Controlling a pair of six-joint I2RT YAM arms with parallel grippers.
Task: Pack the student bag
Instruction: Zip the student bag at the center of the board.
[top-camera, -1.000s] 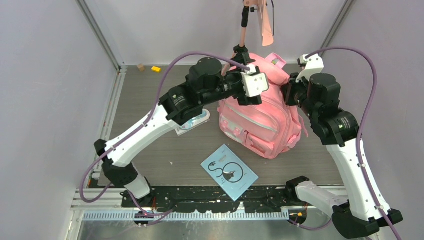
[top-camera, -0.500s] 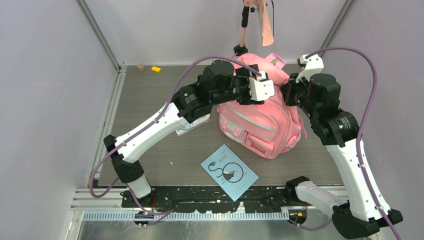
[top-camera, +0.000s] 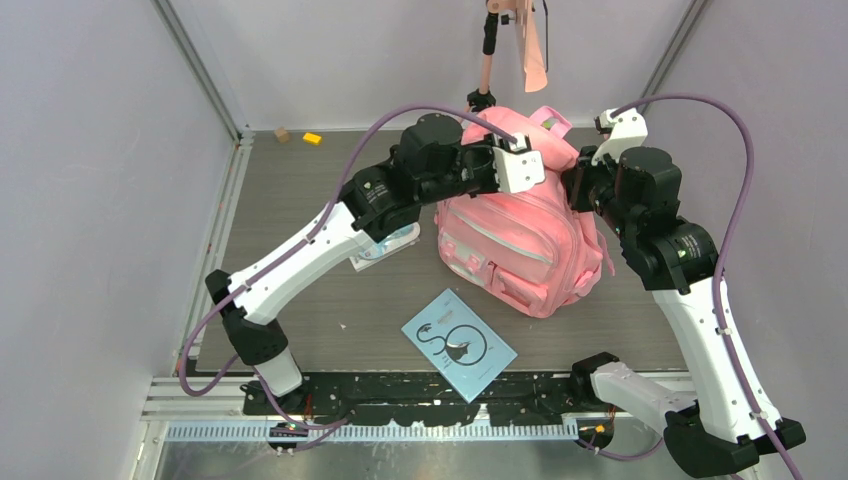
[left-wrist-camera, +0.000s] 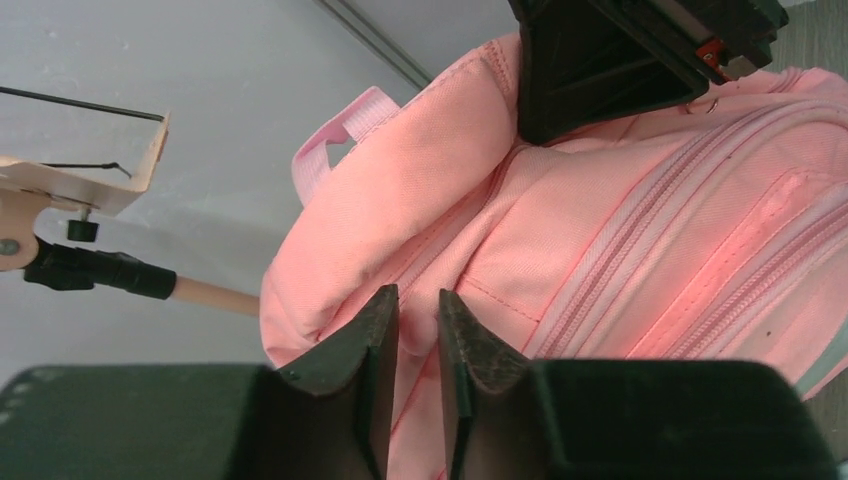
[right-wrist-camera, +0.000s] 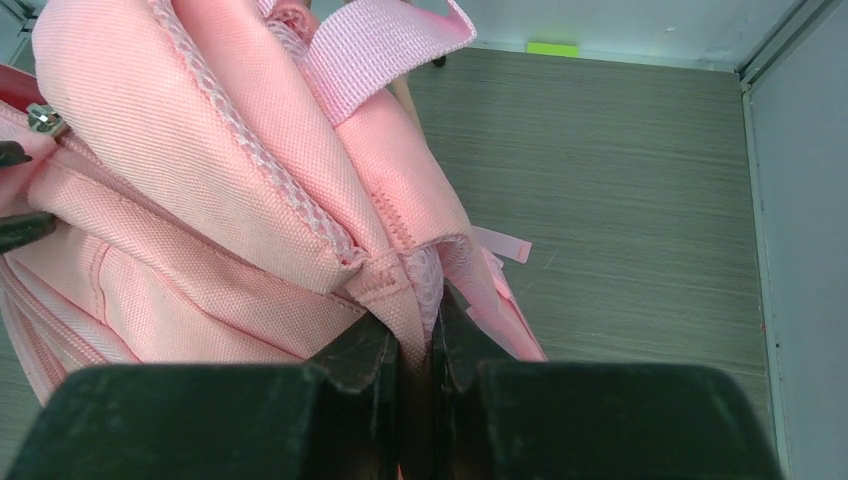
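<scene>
Both of your grippers are at the student bag (top-camera: 525, 240), which stands on the table (top-camera: 300, 290) toward its far right side, front pockets facing the near left. Your left gripper (left-wrist-camera: 418, 330) reaches over the top of the bag from the left; in its wrist view the two dark fingers (left-wrist-camera: 370, 345) sit almost together with a thin fold of pink fabric between them, so it is pinching the bag near the upper zip line. Your right gripper (right-wrist-camera: 418, 335) comes in from the right rear, and its wrist view shows the fingers drawn close on a seam of fabric at the bag's side, where mesh edging and a pale webbing loop (right-wrist-camera: 385, 45) rise above it. In the left wrist view, the black body of the right arm (left-wrist-camera: 640, 50) sits against the top of the bag. On the table in front of the bag lies a light blue booklet (top-camera: 458, 344) with a dark drawing, apart from the bag. Another flat item (top-camera: 385, 245) lies partly under your left arm, just left of the bag. Two small blocks, one yellow (top-camera: 312, 138) and one tan (top-camera: 282, 134), rest at the far left corner.
</scene>
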